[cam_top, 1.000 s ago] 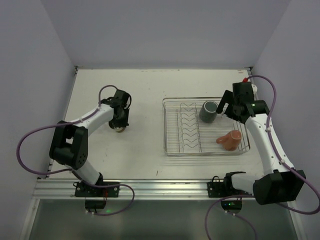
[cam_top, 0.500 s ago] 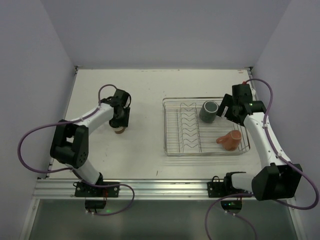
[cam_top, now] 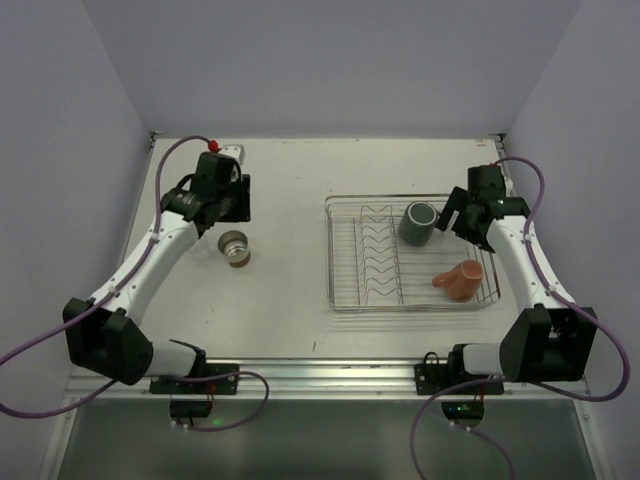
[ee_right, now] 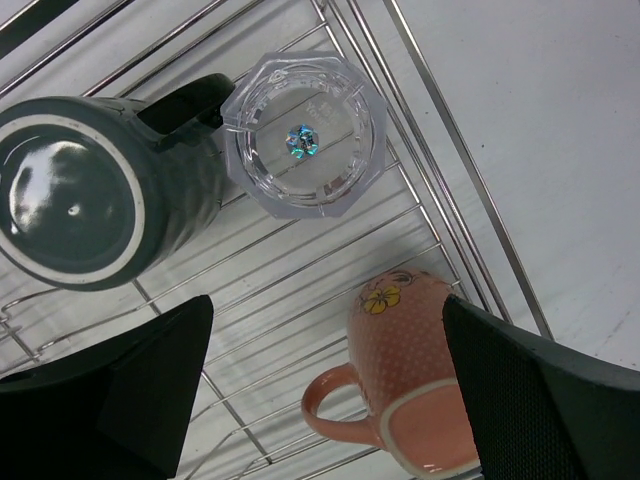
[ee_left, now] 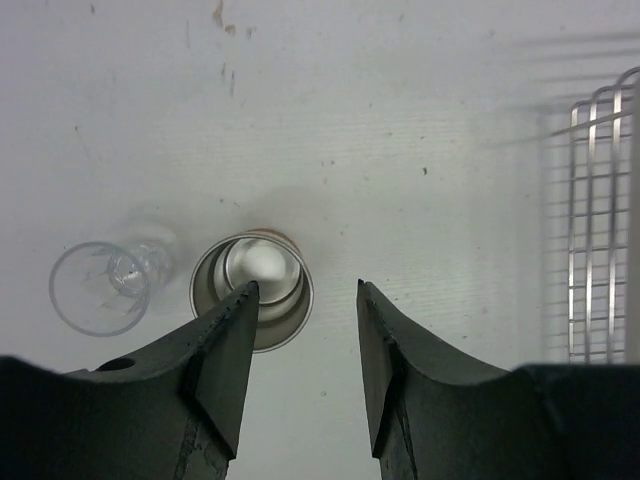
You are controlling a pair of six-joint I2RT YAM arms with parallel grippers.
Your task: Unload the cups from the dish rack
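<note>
Left jaws: apart, with nothing between them; the left gripper (ee_left: 305, 288) hangs over the table (cam_top: 290, 180), with one fingertip in line with the rim of the cream cup
Right jaws: spread wide and holding nothing; the right gripper (ee_right: 325, 310) hovers over the far right part of the dish rack
Cream cup (ee_left: 258, 272): stands upright on the table, well left of the rack; round, pale and shiny inside, with a strip of brown showing on its outer wall
Clear tumbler on the table (ee_left: 100, 288): just beside the cream cup, on its left; see-through, mouth up, faint against the white surface
Dark grey mug (ee_right: 75, 190): inside the rack, in the far right section; matte grey with a pale ring on the round end facing the wrist camera, and its handle points toward the tumbler next to it
Clear tumbler in the rack (ee_right: 305, 135): touching the grey mug's handle, close to the rack's side wires; eight-sided outline
Salmon-pink cup (ee_right: 400, 350): stands upside down in the near right section; dotted, with a small yellow flower and a loop handle
Dish rack (cam_top: 350, 303): silver wire, rectangular, on the right half of the table, with zigzag dividers along its middle
</note>
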